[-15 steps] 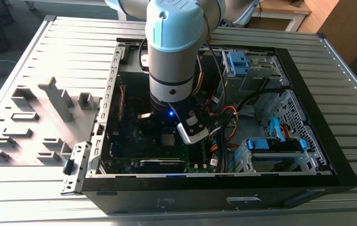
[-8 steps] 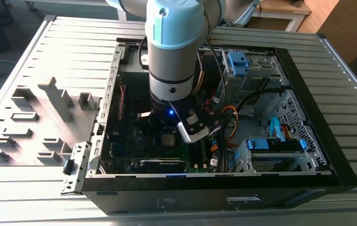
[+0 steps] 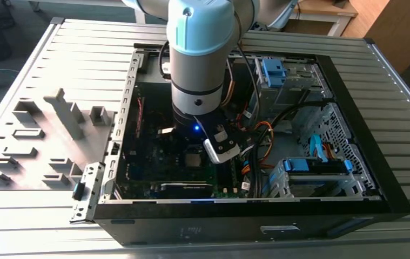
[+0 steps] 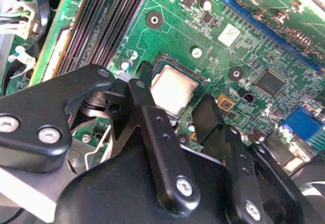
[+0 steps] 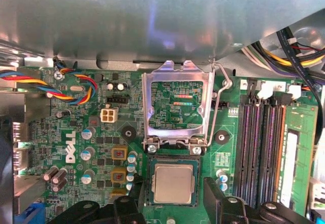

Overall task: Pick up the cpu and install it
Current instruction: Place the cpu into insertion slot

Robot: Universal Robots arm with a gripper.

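Exterior view looks down on a slatted metal table (image 3: 39, 59) with an open computer case (image 3: 262, 218) lying on it, taking up the middle and right of the frame. A grey tray of holder blocks (image 3: 42, 143) lies at the exterior view's left. The robot arm (image 3: 199, 59) comes down from the top centre of the frame into the case and ends over the green circuit board (image 3: 143, 162) in the case's left half. A small pale square just beside the arm's lower end is the cpu (image 3: 191, 159). In both wrist views the cpu (image 5: 174, 183) (image 4: 173, 89) lies flat in its square socket (image 5: 150, 183) on the board, silver top facing up. The gripper (image 5: 175, 196) (image 4: 173, 86) hangs over it with its two black fingers (image 5: 216, 196) (image 4: 147, 112) spread apart, one on each side of the socket. Board shows between each finger and the chip, so the fingers hold nothing. In the first wrist view the metal hold-down frame (image 5: 177, 69) stands raised at one edge of the socket, with its thin wire lever (image 5: 217, 107) swung up beside it. The long memory slots (image 5: 264, 148) run alongside the socket. A bundle of coloured wires (image 5: 66, 84) crosses the board well apart from the chip.
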